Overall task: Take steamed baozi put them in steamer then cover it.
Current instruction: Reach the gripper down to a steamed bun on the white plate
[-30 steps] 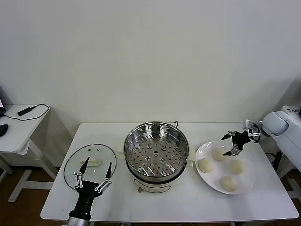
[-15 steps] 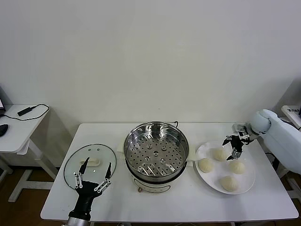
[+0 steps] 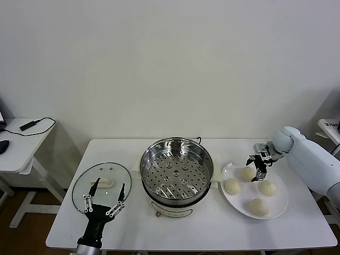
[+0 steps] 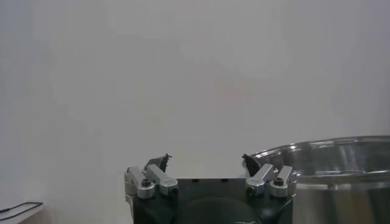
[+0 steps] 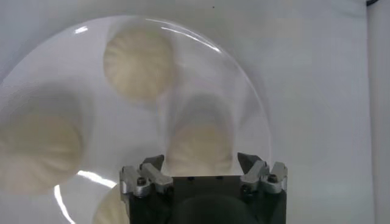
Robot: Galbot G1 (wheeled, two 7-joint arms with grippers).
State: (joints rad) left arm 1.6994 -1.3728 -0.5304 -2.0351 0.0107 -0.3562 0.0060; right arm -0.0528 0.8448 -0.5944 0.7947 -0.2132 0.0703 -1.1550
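While half-hidden, one baozi (image 5: 201, 149) under right tool (image 5: 202, 163)

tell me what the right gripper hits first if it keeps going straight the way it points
Most likely the baozi directly between the open fingers of the right gripper, on the white plate; depth is hard to judge.

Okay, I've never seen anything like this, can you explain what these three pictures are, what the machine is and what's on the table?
It is a two-armed robot at a white table. The wide picture comes from its head; the other two come from cameras on its wrists. In the middle stands the steamer, uncovered with nothing in it. A glass lid lies on the robot's left, with the left gripper open and idle near it. On the right, a white plate carries four steamed baozi. The right gripper hangs open over the bun farthest back, holding nothing.
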